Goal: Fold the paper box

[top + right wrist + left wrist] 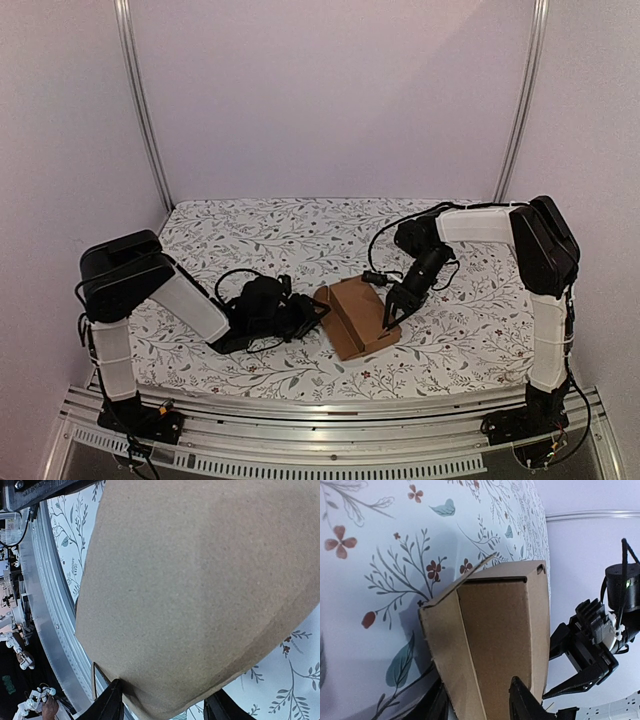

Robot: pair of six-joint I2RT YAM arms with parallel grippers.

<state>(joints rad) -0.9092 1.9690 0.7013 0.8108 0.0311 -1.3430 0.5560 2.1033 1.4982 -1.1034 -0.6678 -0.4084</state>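
The paper box (352, 312) is brown cardboard, partly formed, lying on the floral cloth between the two arms. My left gripper (318, 308) reaches it from the left. In the left wrist view the box (495, 630) has its near end between my left gripper's (480, 705) jaws: one finger sits at the cardboard's left edge and the other lies over its face, so I cannot tell whether they pinch it. My right gripper (392, 318) comes down on the box's right end. In the right wrist view cardboard (200, 580) fills the space between my right gripper's (165, 705) fingers, which are part open.
The floral cloth (250, 230) covers the table. A metal rail (330, 420) runs along the near edge by the arm bases. White walls and slanted frame posts (140, 100) stand behind. A black cable (385, 240) loops off the right arm.
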